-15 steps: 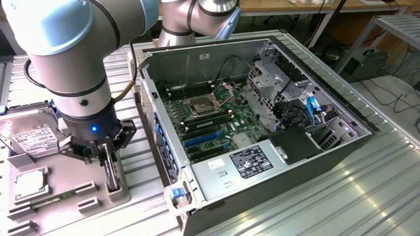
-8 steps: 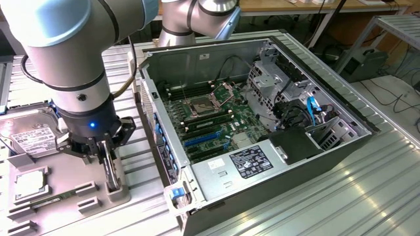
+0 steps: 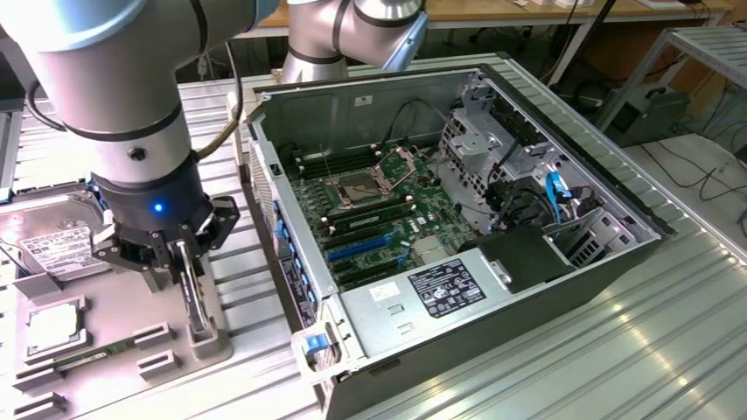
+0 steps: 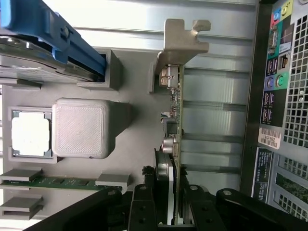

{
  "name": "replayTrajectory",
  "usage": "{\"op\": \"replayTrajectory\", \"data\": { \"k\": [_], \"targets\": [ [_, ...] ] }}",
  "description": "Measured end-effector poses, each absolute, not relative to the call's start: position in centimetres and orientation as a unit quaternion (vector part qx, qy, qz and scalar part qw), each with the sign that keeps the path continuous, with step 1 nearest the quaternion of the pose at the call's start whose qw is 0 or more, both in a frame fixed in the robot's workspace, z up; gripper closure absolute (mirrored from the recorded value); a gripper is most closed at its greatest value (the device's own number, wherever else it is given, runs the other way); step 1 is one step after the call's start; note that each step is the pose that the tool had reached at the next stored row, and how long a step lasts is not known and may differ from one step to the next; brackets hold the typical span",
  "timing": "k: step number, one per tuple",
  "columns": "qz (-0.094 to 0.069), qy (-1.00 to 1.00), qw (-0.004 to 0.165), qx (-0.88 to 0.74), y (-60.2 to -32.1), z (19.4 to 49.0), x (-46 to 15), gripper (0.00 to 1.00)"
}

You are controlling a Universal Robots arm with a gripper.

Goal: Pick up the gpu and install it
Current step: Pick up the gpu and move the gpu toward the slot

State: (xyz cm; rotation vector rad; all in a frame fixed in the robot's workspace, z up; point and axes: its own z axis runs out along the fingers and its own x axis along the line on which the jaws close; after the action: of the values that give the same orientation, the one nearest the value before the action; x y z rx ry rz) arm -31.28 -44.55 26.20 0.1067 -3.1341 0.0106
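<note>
- The fingers (image 4: 142,204) are standing partly closed, one on each flat face of the gpu (image 4: 175,115), and are pinching it across its thickness. Pad contact is hard to make out in the wrist view, so the grip seems made rather than plainly is.
- The gpu is standing on edge in a grey slotted holder (image 3: 210,343), and its silver bracket (image 4: 182,41) is pointing away from the fingers.
- As a judgement, the card is looking light and stiff: a thin board that should not bend in the grip. It is likely to pivot if it is held at a single narrow spot.
- It is also looking fragile. Small parts and a silver component are showing along its face, so any hold is best taken on flat, bare areas near the upper edge. That is keeping the lower connector edge and the bracket free.
- The holder is sitting on a grey tray (image 3: 117,306), which is also carrying a hard drive (image 3: 52,241) and a green memory stick (image 4: 67,182).
- The tray is resting on the ribbed metal counter (image 3: 607,350), just beside the open computer case (image 3: 350,109) on the exterior view's left.
</note>
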Motion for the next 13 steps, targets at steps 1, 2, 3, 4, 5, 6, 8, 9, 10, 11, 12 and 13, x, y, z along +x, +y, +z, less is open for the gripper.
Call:
{"op": "replayTrajectory", "data": {
  "k": [1, 2, 3, 4, 5, 6, 8, 9, 10, 11, 12, 13],
  "targets": [
    [0.003, -0.999, 0.003, 0.034, -44.5, 26.5, -31.3, 0.72],
    [0.003, -0.999, 0.003, 0.034, -44.5, 26.9, -31.3, 0.72],
    [0.003, -0.999, 0.003, 0.034, -44.5, 27.3, -31.3, 0.72],
    [0.003, -0.999, 0.003, 0.034, -44.5, 27.6, -31.3, 0.72],
    [0.003, -0.999, 0.003, 0.034, -44.5, 27.8, -31.3, 0.72],
    [0.003, -0.999, 0.003, 0.034, -44.5, 28.0, -31.3, 0.72],
    [0.003, -0.999, 0.003, 0.034, -44.5, 28.0, -31.3, 0.72],
    [0.003, -0.999, 0.003, 0.034, -44.5, 28.0, -31.3, 0.72],
    [0.003, -0.999, 0.003, 0.034, -44.5, 28.0, -31.3, 0.72],
    [0.003, -0.999, 0.003, 0.034, -44.5, 28.0, -31.3, 0.72],
    [0.003, -0.999, 0.003, 0.034, -44.5, 28.0, -31.3, 0.72],
    [0.003, -0.999, 0.003, 0.034, -44.5, 28.0, -31.3, 0.72]
  ]
}}
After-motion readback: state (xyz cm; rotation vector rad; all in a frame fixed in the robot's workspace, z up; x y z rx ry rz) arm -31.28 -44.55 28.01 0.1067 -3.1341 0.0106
